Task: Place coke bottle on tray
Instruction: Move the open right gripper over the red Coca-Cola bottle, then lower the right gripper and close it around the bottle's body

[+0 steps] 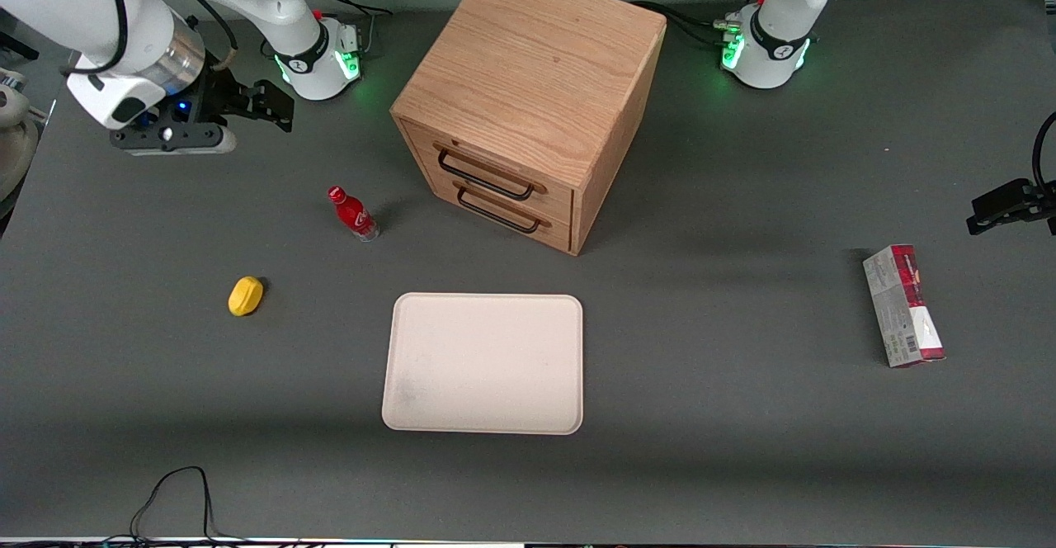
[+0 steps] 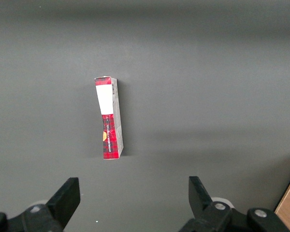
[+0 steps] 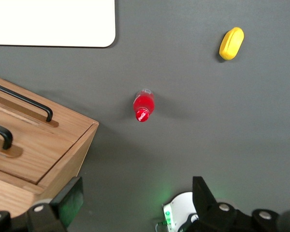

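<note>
The coke bottle (image 1: 352, 213) (image 3: 143, 106) stands upright on the grey table, red with a red cap and a clear base, beside the wooden drawer cabinet. The cream-beige tray (image 1: 484, 362) (image 3: 52, 23) lies flat, nearer the front camera than the bottle and the cabinet, with nothing on it. My gripper (image 1: 266, 106) (image 3: 137, 198) hangs open and empty high above the table near the working arm's base, farther from the front camera than the bottle and well apart from it.
A wooden cabinet (image 1: 528, 94) (image 3: 34, 145) with two black-handled drawers stands mid-table. A yellow oval object (image 1: 245, 295) (image 3: 231, 43) lies toward the working arm's end. A red-and-grey carton (image 1: 903, 305) (image 2: 109, 117) lies toward the parked arm's end. A black cable (image 1: 173, 498) loops at the front edge.
</note>
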